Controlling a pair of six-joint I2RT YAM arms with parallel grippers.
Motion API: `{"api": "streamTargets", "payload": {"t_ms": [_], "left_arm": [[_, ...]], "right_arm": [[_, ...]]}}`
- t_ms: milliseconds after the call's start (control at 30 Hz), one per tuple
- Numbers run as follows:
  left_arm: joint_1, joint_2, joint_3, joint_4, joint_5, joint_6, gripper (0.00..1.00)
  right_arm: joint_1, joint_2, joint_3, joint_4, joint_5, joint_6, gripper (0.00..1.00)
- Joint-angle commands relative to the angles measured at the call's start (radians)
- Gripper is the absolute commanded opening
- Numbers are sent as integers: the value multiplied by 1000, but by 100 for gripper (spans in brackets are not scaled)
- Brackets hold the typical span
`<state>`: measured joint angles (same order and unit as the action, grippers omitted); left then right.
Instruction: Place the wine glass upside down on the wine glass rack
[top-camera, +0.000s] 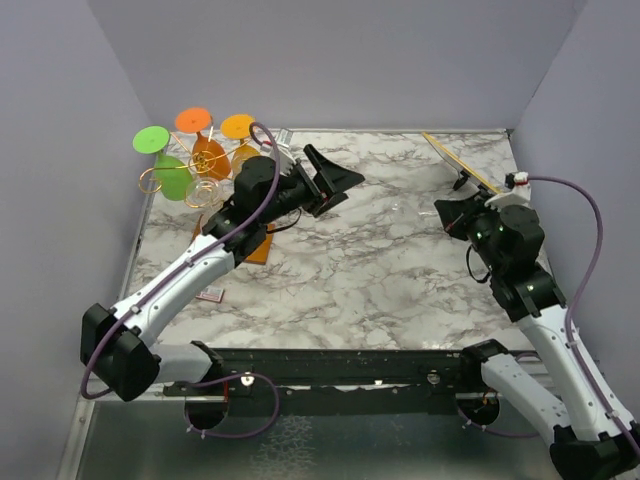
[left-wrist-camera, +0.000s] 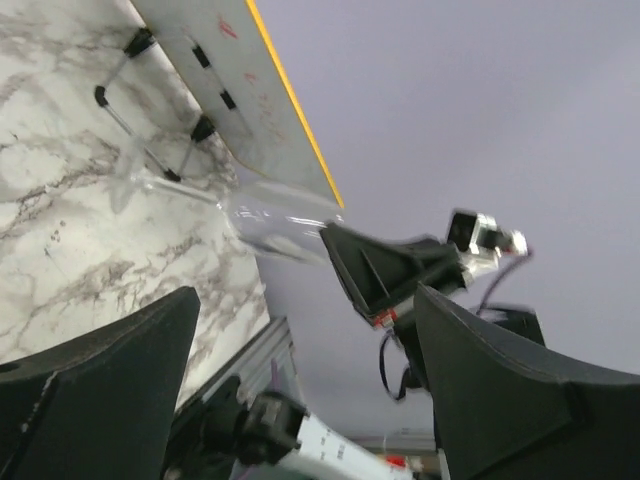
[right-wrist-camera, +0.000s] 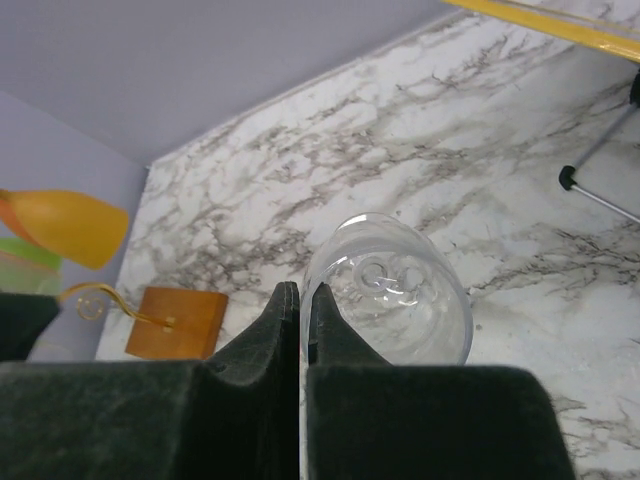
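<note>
Both arms rise from the near edge of the table (top-camera: 400, 270). The left arm (top-camera: 190, 275) reaches forward and rightward, elbow low; the left end effector (top-camera: 335, 185) stands wide open, empty, tilted above the surface just right of the rack. The right arm (top-camera: 530, 300) is folded upright at the right side; the right end effector (right-wrist-camera: 300, 295) is closed to a narrow seam, pinching the rim of the clear wine glass (right-wrist-camera: 390, 300). The glass lies roughly horizontal, stem pointing away from the fingers. The table is white-grey marble pattern. At far left stands the wine glass rack (top-camera: 150, 182), gold wire on a wooden base (right-wrist-camera: 180, 322), carrying coloured glasses (top-camera: 175, 175) foot-up. A yellow-edged board (top-camera: 455, 160) sits at the far right. Plain lilac-grey walls (top-camera: 350, 60) enclose the rear and sides.
</note>
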<state>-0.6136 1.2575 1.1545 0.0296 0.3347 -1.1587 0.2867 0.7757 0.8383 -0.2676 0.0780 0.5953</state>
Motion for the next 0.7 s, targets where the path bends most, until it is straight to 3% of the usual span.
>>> {"api": "streamTargets", "payload": {"t_ms": [0,233,500,667], "left_arm": [[-77,42,-21,167,-258,-201,93],[-187,136,30,181,-369,-281,94],[-284,189,77,187,-579,-315,78],[-319,227,112,179,-643,-318,74]], "right_arm": [[-3,-110,-59,165,10,81,1],[-4,-272,-185,301,20,221,1],[-4,-370,-286,453,2,377,1],[-4,-398,-324,525,-1,437,1]]}}
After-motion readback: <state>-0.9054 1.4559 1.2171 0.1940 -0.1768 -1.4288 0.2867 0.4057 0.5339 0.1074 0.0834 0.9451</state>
